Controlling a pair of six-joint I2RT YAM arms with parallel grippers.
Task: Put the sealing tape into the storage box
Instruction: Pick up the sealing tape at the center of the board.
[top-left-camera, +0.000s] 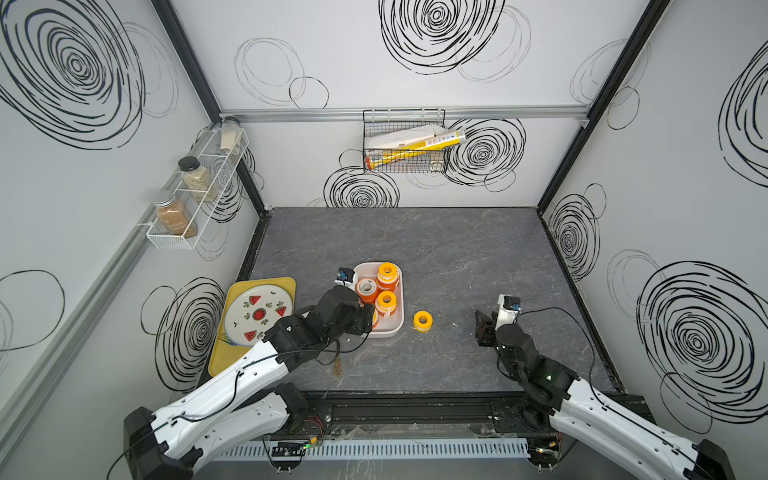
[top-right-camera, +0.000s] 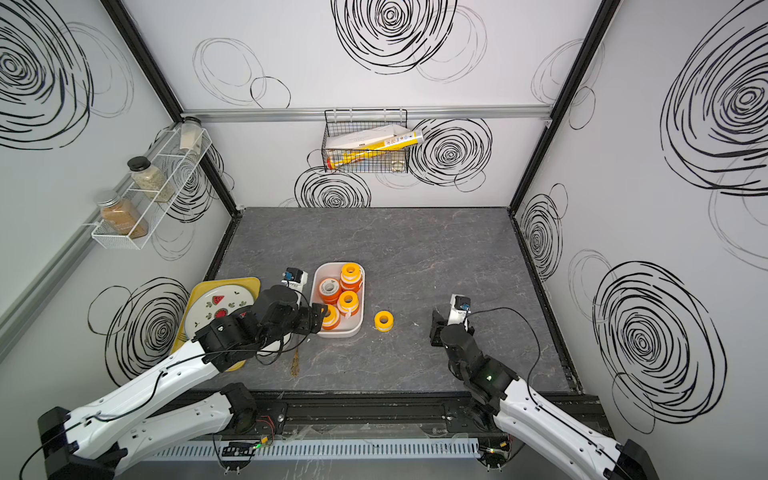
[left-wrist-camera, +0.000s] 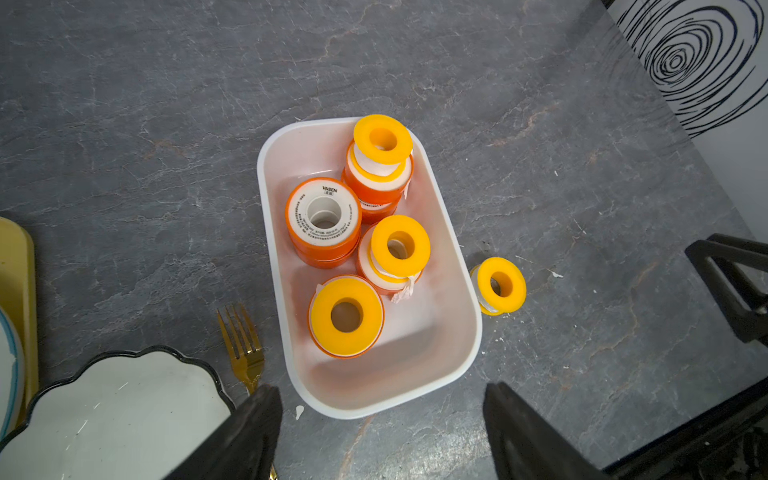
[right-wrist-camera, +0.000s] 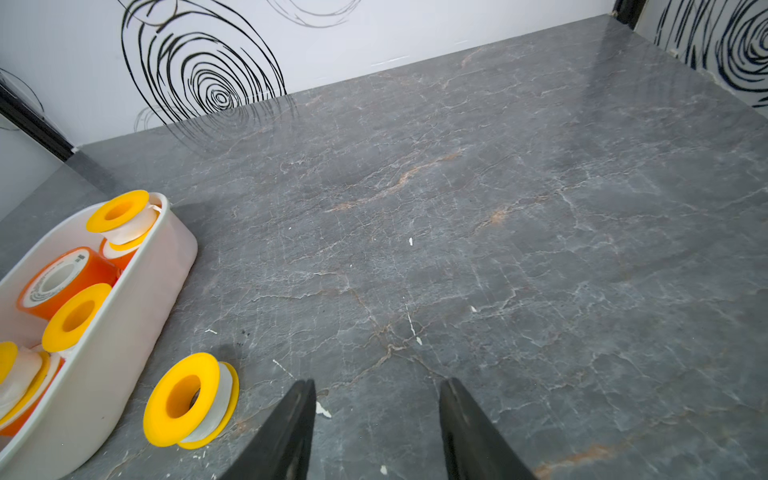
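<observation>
The storage box (top-left-camera: 400, 318) (top-right-camera: 360, 321) (left-wrist-camera: 461, 332) (right-wrist-camera: 124, 332) is a white tub at the table's middle left. Several rolls of sealing tape lie in it, among them an orange one (left-wrist-camera: 323, 212) and a yellow one (left-wrist-camera: 346, 316). One yellow roll (top-left-camera: 422, 321) (top-right-camera: 383, 321) (left-wrist-camera: 500, 284) (right-wrist-camera: 189, 399) lies on the table just right of the box. My left gripper (left-wrist-camera: 380, 388) (top-right-camera: 319, 316) hangs open over the box's near end, holding nothing. To the right of the loose roll, my right gripper (right-wrist-camera: 378, 381) (top-left-camera: 483, 326) is open and nothing is between its fingers.
A yellow tray (top-left-camera: 286, 284) with a watermelon plate (top-left-camera: 257, 316) sits left of the box. A gold fork (left-wrist-camera: 243, 345) and a scalloped white dish (left-wrist-camera: 112, 411) lie near my left gripper. On the walls hang a wire basket (top-left-camera: 405, 141) and a spice rack (top-left-camera: 195, 195).
</observation>
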